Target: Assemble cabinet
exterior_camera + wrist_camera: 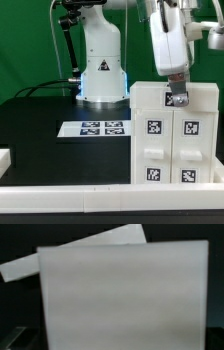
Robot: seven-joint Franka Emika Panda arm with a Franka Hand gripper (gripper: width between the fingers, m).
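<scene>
The cabinet [176, 135] is a large white boxy shell standing upright at the exterior view's right, with several square black-and-white tags on its front. My gripper [177, 97] hangs straight down onto the cabinet's top edge. In the wrist view a blurred white panel of the cabinet [120, 294] fills most of the picture, very close to the camera. The fingers are hidden by it, but they are opening and do not grip it.
The marker board [101, 127] lies flat on the black table in front of the robot's white base [102, 70]. A white rail [70, 192] runs along the near table edge. A small white part [4, 158] shows at the exterior view's far left.
</scene>
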